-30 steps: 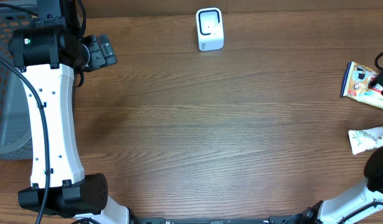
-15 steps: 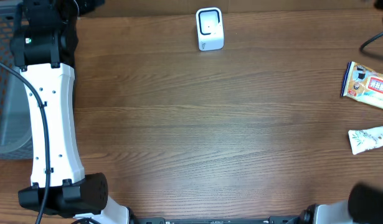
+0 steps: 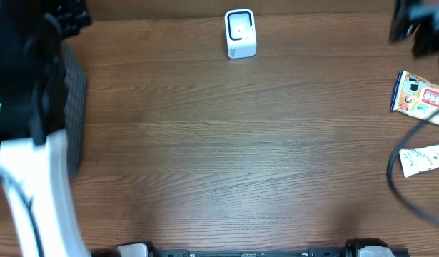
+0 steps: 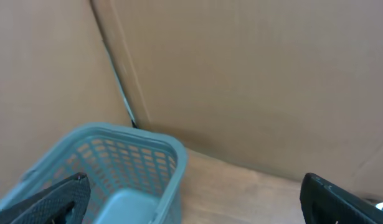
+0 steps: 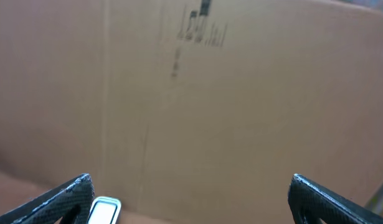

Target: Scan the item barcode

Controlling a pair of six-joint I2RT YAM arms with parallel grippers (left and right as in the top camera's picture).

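Observation:
The white barcode scanner (image 3: 240, 33) stands at the back middle of the wooden table; its top edge (image 5: 104, 210) shows low in the right wrist view. Two items lie at the right edge: a colourful snack packet (image 3: 421, 96) and a white packet (image 3: 424, 158) nearer the front. My right gripper (image 5: 191, 202) is open and empty, facing the cardboard back wall; from overhead it is a dark blur (image 3: 417, 25) at the back right, apart from both items. My left gripper (image 4: 194, 202) is open and empty above the teal basket (image 4: 116, 168).
The basket's mesh wall (image 3: 73, 107) sits at the table's left side, partly hidden by my raised left arm (image 3: 23, 143). A cardboard wall (image 4: 253, 74) closes off the back. A black cable (image 3: 401, 178) loops over the right items.
My right gripper has opened fully, left the snack packet and swung up to the back right corner. My left arm has lifted toward the camera over the basket. Both packets lie where they were.

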